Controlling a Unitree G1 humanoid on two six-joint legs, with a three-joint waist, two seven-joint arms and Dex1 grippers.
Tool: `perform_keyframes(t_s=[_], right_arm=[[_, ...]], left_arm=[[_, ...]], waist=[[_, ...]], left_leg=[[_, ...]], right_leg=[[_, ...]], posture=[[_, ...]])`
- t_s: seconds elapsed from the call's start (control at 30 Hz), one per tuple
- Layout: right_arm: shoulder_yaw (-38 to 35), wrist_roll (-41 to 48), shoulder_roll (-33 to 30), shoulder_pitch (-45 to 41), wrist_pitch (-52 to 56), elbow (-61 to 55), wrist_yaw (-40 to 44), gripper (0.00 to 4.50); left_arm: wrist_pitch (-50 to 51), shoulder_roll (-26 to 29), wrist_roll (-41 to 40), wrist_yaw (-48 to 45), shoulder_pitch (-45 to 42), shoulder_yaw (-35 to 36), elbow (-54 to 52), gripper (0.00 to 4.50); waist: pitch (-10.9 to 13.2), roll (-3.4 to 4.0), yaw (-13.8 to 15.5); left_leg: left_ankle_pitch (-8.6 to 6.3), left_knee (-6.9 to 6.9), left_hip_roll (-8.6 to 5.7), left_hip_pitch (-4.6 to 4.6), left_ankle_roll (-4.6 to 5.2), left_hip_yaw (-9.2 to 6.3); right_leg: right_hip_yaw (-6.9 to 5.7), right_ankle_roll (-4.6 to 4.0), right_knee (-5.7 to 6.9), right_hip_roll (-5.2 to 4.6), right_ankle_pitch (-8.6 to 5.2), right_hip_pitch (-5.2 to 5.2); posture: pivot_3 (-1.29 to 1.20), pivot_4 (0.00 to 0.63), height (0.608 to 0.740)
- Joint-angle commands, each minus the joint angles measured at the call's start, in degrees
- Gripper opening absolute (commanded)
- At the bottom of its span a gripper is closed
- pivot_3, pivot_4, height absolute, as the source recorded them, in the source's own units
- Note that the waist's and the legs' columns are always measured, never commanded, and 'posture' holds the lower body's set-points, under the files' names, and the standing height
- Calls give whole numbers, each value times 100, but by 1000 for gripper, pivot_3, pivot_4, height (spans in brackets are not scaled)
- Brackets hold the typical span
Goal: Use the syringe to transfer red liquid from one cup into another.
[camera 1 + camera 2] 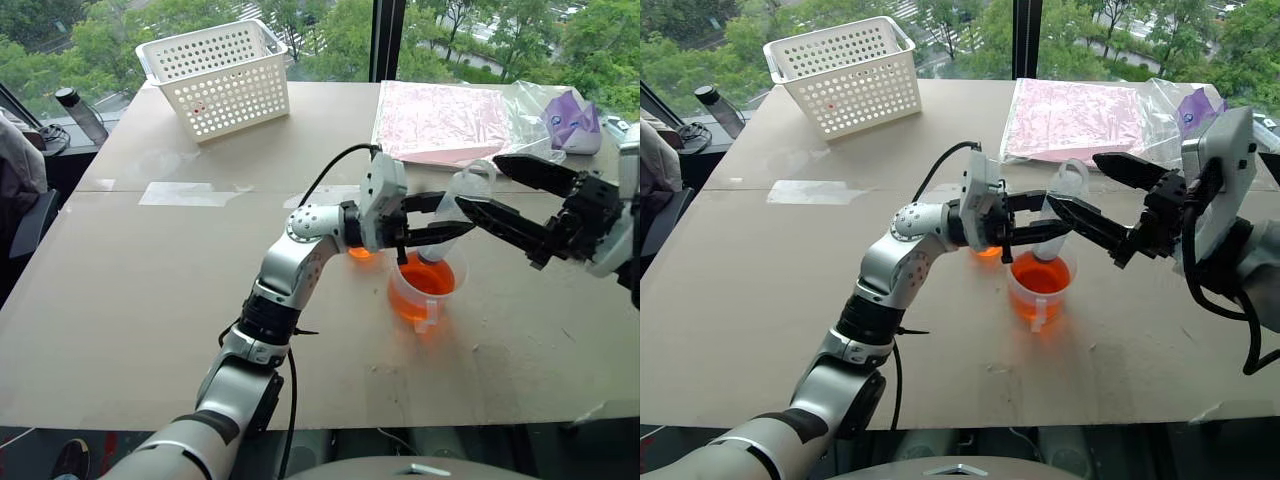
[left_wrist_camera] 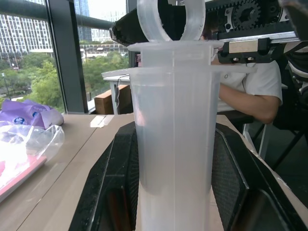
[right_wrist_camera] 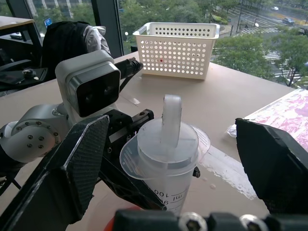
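Observation:
My left gripper (image 1: 440, 226) is shut on the barrel of the syringe (image 1: 447, 213) and holds it upright. The syringe's tip points down into the larger handled cup (image 1: 424, 300), which holds the red liquid (image 1: 426, 279). In the left wrist view the clear barrel (image 2: 175, 144) stands between two black fingers (image 2: 111, 187). My right gripper (image 1: 1075, 180) is open, its fingers on either side of the plunger's ring (image 3: 171, 115) without touching it. The smaller cup (image 1: 986, 251) shows as an orange patch below my left wrist, mostly hidden.
A white perforated basket (image 1: 215, 75) stands at the back left, with a dark bottle (image 1: 80, 112) beyond the table's left edge. A pink sheet (image 1: 440, 120), a clear bag and a purple thing (image 1: 572, 120) lie at the back right. A person in white (image 2: 248, 91) sits behind.

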Motion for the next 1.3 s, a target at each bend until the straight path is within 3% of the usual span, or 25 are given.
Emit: perform_keyframes(t_s=[0.03, 0.23, 0.3, 0.43, 0.67, 0.9, 1.0, 1.3], right_arm=[[-127, 153, -17, -17, -127, -72, -238, 3560], [-191, 234, -69, 10, -122, -48, -282, 662], [-211, 222, -81, 37, -117, -44, -294, 23], [-292, 99, -120, 171, -87, -2, -219, 23], [-370, -1028, -368, 386, -228, 96, 587, 23], [-419, -1516, -115, 410, -671, 178, 1583, 23], [-448, -1617, -97, 589, -643, 309, 1915, 23], [-405, -1096, 244, 337, -571, 596, 1662, 23]], left_arm=[[-102, -49, -32, 77, 8, 33, -167, 1417], [-117, -30, -24, 52, -8, 15, -146, 1417], [-113, -22, -23, 46, -10, 9, -160, 1417], [-76, -2, -47, 20, -15, 14, -223, 1417], [6, 87, -119, -132, -28, -9, -307, 1417], [193, 144, -316, -255, -14, 19, -399, 1417], [225, 167, -350, -308, -46, 22, -367, 1417], [253, 194, -303, -314, -35, 15, -336, 1417]], waist=[[0, 0, -3], [0, 0, -2], [0, 0, -1], [0, 0, 0], [0, 0, -2], [0, 0, -4], [0, 0, 6], [0, 0, -4]], left_leg=[[0, 0, 0, 0, 0, 0], [0, 0, 0, 0, 0, 0], [0, 0, 0, 0, 0, 0], [0, 0, 0, 0, 0, 0], [0, -1, 0, 0, 0, 0], [0, -2, 0, 1, 0, 0], [0, -2, 0, 0, 0, 0], [0, -2, 0, 2, 0, -1]], right_leg=[[0, 0, 0, 0, 0, 0], [0, 0, 0, 0, 0, 0], [0, 0, -1, 0, 0, 0], [0, 0, -1, 0, 0, 0], [0, 0, -3, 1, 0, 0], [0, 0, -4, 2, 0, 0], [0, 0, -4, 1, 0, 0], [0, 0, -3, 1, 0, 0]], posture=[[0, 150, 740], [0, 150, 740], [0, 150, 740], [0, 150, 740], [0, 150, 740], [0, 150, 740], [0, 150, 740], [0, 150, 740]])
